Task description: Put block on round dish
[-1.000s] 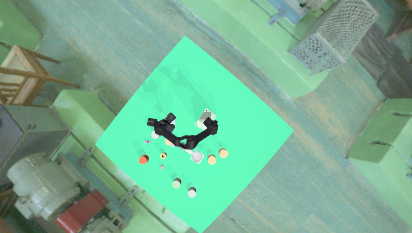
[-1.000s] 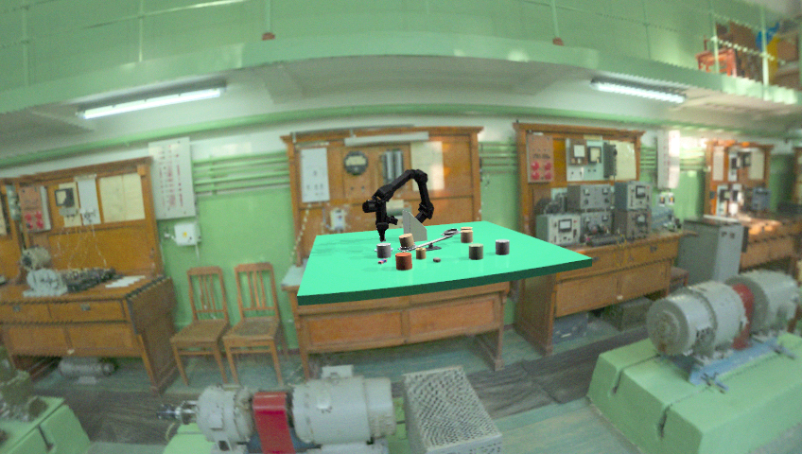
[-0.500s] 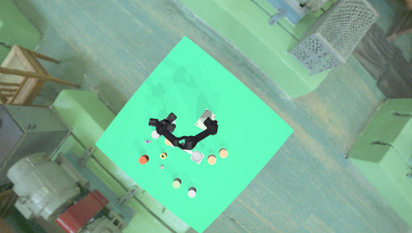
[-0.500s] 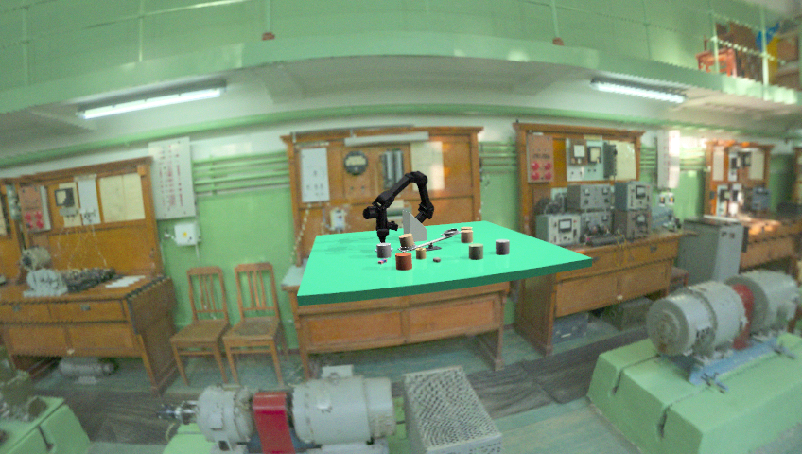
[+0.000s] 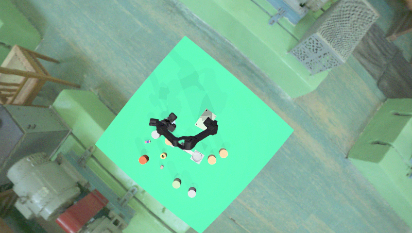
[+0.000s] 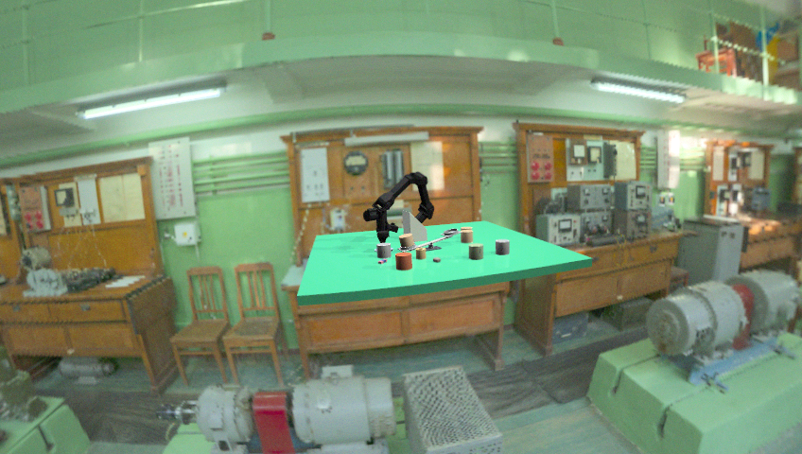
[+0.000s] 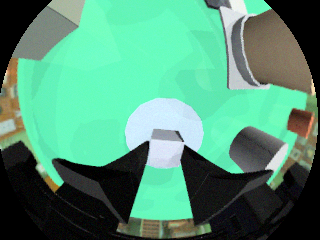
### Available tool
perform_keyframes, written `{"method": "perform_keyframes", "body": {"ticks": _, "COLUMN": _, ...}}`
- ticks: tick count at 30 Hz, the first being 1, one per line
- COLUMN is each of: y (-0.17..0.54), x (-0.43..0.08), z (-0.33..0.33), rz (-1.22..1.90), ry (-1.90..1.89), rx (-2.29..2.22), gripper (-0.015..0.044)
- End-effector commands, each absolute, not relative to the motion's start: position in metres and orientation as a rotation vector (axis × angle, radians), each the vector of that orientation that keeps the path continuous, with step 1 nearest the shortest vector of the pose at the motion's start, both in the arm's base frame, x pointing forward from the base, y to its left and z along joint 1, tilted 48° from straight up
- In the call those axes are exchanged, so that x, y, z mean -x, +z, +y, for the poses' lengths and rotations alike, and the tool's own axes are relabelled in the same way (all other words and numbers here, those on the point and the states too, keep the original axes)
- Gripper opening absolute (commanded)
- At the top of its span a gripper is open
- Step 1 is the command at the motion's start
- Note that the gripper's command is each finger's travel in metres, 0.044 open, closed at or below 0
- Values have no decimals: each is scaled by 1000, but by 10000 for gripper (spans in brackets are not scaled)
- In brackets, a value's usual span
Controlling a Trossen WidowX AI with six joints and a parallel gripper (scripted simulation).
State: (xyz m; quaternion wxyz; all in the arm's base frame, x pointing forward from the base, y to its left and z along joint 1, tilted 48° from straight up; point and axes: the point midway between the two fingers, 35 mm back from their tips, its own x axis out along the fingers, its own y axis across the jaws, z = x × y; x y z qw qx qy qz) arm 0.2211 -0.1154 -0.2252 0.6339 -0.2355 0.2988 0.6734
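Note:
My gripper [image 7: 164,146] [image 6: 383,239] is low over the pale round dish [image 7: 138,125], with its fingers slightly parted. The light grey block [image 7: 166,152] is between the open fingertips, over the dish; whether it touches the dish cannot be told. A tan cup [image 7: 280,50] [image 6: 406,240] stands on the near pan of the balance. The other pan [image 5: 197,156] is empty. Two tan cups [image 5: 212,159] [image 5: 223,153] stand on the table beside that empty pan. No cup is above the dish. In the top view the arm hides most of the dish.
A grey cylinder [image 7: 256,149] [image 5: 155,134] [image 6: 383,251] stands near the dish. A red cylinder [image 5: 143,159] [image 6: 403,260], a tan ring [image 5: 163,156] and a small cube [image 5: 162,167] are farther off. Green [image 5: 176,183] and grey-white [image 5: 192,192] cylinders stand beyond. An upright grey panel [image 6: 414,226] is near the arm.

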Motion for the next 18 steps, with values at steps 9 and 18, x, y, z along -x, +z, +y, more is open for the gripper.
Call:
{"method": "perform_keyframes", "body": {"ticks": 9, "y": -211, "x": -224, "z": -131, "rz": 683, "ry": 1538, "rx": 538, "gripper": 440}}
{"method": "perform_keyframes", "body": {"ticks": 18, "y": -178, "x": -226, "z": -164, "rz": 684, "ry": 1534, "rx": 533, "gripper": 440}}
